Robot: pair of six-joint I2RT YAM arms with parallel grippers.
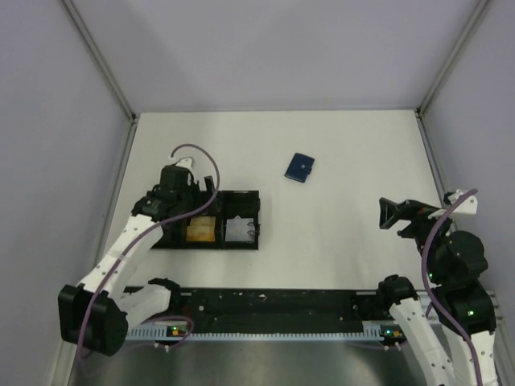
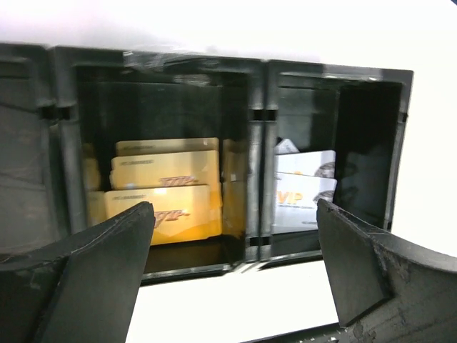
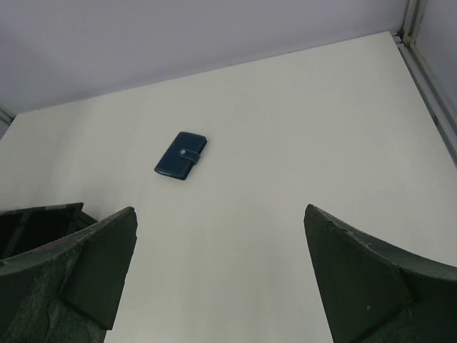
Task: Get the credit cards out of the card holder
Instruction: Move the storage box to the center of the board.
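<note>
The dark-blue card holder [image 1: 300,167] lies flat and snapped shut on the white table, also in the right wrist view [image 3: 181,155]; its inside is hidden. Orange-gold credit cards [image 1: 201,231] lie stacked in the middle compartment of a black tray [image 1: 243,195], with white cards [image 1: 239,230] in the compartment to their right. My left gripper [image 1: 191,207] hangs open over the tray, nothing between its fingers; its own view shows the gold cards [image 2: 161,189] and white cards [image 2: 303,186]. My right gripper [image 1: 385,214] is open and empty, well right of the holder.
The tray's walls [image 2: 257,143] rise around the cards. Its left compartment sits under my left wrist. Grey side walls with metal rails border the table. A black base rail [image 1: 273,310] runs along the near edge.
</note>
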